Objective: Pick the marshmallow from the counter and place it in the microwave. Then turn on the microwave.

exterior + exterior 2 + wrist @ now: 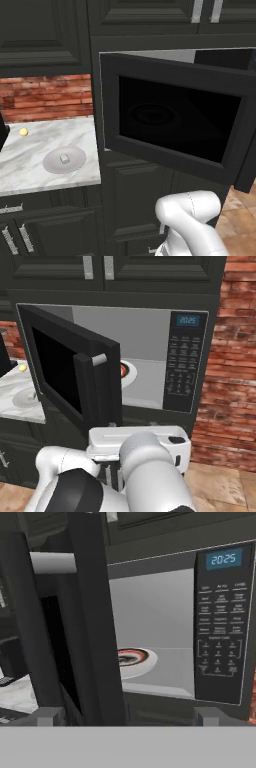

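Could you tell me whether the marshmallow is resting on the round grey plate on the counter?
Touching. The left base view shows the marshmallow sitting near the middle of the grey plate on the counter, with no gap beneath it.

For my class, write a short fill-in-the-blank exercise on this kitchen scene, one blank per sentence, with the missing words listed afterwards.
1. The microwave door stands ____.
2. The marshmallow rests on a round grey ____ on the counter.
3. The small ball near the brick wall is coloured ____.
4. The keypad sits on the ____ side of the microwave front as the right base view shows it.

Missing words: open; plate; yellow; right
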You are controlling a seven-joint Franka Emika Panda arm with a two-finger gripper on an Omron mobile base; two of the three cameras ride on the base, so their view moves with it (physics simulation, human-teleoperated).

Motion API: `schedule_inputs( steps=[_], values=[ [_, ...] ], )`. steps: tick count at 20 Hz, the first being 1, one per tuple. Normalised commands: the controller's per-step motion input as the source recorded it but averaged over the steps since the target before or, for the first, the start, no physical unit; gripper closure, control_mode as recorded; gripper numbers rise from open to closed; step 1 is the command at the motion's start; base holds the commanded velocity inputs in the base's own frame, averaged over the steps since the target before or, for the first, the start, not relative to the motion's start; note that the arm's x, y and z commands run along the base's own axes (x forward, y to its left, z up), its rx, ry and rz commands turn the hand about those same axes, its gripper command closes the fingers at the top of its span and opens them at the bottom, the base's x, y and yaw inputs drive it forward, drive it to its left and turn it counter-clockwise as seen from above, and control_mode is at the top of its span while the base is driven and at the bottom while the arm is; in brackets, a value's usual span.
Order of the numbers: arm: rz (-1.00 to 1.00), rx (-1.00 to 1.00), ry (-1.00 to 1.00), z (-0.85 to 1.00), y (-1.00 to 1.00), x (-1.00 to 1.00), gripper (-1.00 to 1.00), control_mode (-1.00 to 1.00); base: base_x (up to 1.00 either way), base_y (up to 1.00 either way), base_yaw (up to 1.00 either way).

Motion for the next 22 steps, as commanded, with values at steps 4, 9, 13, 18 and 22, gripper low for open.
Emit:
schedule_inputs(
  steps=[4, 9, 13, 18, 22],
  values=[
    [0.05, -0.02, 0.00, -0.13, 0.00, 0.46, -1.00, -1.00, 0.00, 0.00, 0.00],
    [0.09, 0.00, 0.00, -0.15, 0.00, 0.43, -1.00, -1.00, 0.00, 0.00, 0.00],
    [0.09, 0.00, -0.01, -0.09, 0.00, 0.34, -1.00, -1.00, 0.00, 0.00, 0.00],
    [0.10, 0.00, -0.01, -0.03, 0.00, 0.27, -1.00, -1.00, 0.00, 0.00, 0.00],
    [0.13, 0.00, -0.02, -0.03, -0.01, 0.27, -1.00, -1.00, 0.00, 0.00, 0.00]
  ],
)
